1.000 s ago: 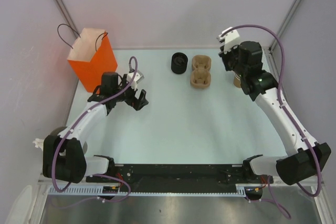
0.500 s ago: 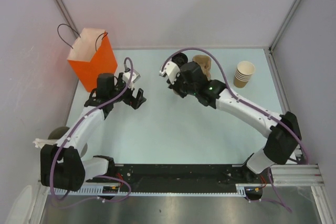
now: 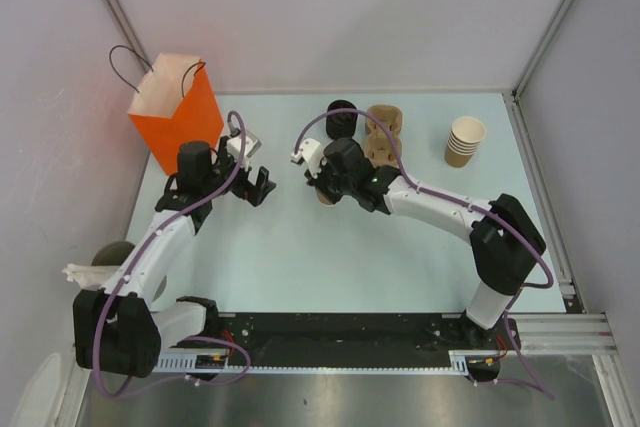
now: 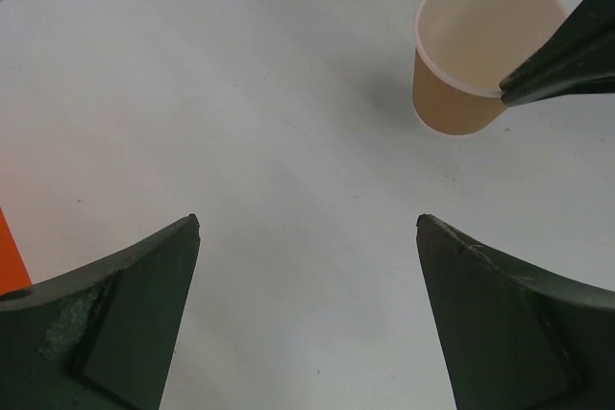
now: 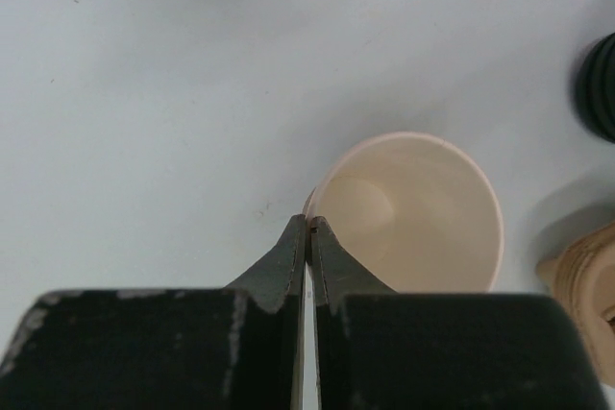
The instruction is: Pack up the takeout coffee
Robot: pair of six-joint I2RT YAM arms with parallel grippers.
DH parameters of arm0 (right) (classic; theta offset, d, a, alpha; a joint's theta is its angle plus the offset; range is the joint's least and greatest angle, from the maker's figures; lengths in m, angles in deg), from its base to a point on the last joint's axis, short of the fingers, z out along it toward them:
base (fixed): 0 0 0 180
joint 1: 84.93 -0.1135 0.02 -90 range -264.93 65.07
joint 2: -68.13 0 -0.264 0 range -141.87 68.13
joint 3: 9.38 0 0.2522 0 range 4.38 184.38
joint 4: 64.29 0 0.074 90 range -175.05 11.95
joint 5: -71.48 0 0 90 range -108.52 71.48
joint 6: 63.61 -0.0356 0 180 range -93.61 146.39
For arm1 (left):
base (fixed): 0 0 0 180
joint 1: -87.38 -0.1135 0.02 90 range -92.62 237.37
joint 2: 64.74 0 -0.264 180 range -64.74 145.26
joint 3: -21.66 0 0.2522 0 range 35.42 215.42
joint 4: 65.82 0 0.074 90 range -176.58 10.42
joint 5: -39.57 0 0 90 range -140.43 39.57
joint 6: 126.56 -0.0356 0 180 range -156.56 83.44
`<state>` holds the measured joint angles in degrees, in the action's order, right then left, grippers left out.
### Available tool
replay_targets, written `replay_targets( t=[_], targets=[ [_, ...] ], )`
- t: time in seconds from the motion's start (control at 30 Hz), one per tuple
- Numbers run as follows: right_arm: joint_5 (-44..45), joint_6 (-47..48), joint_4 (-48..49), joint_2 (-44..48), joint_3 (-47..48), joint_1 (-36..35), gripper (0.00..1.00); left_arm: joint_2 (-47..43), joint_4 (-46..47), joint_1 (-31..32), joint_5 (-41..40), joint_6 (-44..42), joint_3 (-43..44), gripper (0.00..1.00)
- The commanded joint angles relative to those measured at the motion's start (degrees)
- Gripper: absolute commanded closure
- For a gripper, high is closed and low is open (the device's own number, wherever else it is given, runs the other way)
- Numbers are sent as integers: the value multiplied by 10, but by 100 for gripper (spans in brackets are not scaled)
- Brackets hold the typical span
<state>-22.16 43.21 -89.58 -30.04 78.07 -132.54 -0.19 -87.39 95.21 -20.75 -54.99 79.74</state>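
Right gripper (image 5: 307,229) pinches the upright paper cup (image 5: 413,208) by its rim wall, centre frame. Left gripper (image 4: 307,226) fingers spread wide, lower frame. Black lid (image 3: 341,119) upper centre of the overhead view.

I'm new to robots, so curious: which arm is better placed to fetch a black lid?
Probably the left: the left gripper is open and empty, while the right gripper pinches the rim of the cup.

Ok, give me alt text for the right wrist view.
The right pincer is shut on the near rim of an upright, empty tan paper cup. Black lid stack at the right edge, brown carrier at lower right.
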Motion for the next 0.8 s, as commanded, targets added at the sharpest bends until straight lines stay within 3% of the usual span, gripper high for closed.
replay_targets(
  t=[0.0,0.5,0.63,0.77],
  targets=[
    [-17,-30,69,-2,-24,-4,100,2,25,-4,9,2,-1,1],
    [-5,-33,110,-5,-79,-5,100,0,25,-4,6,-1,-3,0],
    [-15,-30,111,-4,-79,-5,94,2,26,-4,7,-1,-3,1],
    [-23,-28,110,3,-79,-3,81,5,25,-4,6,-2,-3,1]
  ],
)
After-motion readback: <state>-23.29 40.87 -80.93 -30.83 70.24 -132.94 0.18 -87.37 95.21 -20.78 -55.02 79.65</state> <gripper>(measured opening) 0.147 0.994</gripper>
